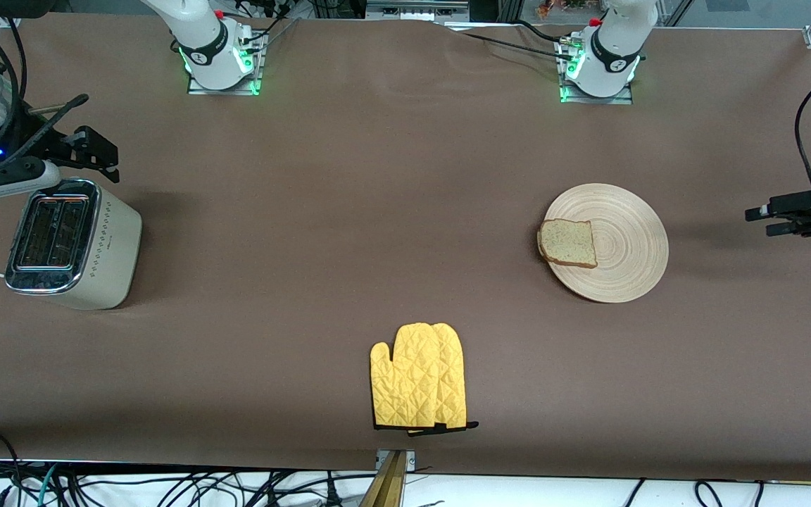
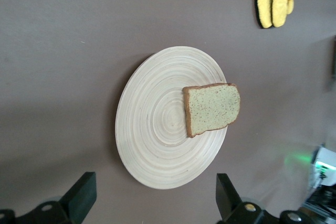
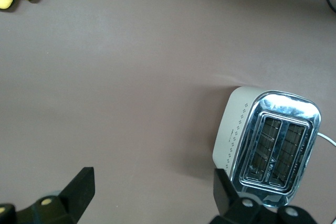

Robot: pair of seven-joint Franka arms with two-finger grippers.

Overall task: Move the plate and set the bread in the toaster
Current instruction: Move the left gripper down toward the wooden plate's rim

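Brown table [image 1: 377, 211], bread [image 1: 568, 243] on plate [image 1: 624, 246]

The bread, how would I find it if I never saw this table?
Look toward the left arm's end of the brown table for the round wooden plate. The bread lies on its rim, nearest the yellow oven mitt. It's the only speckled, brown-crusted square there.

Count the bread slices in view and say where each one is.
1. The bread lies on the plate, at its edge toward the right arm's end. The toaster slots look empty.
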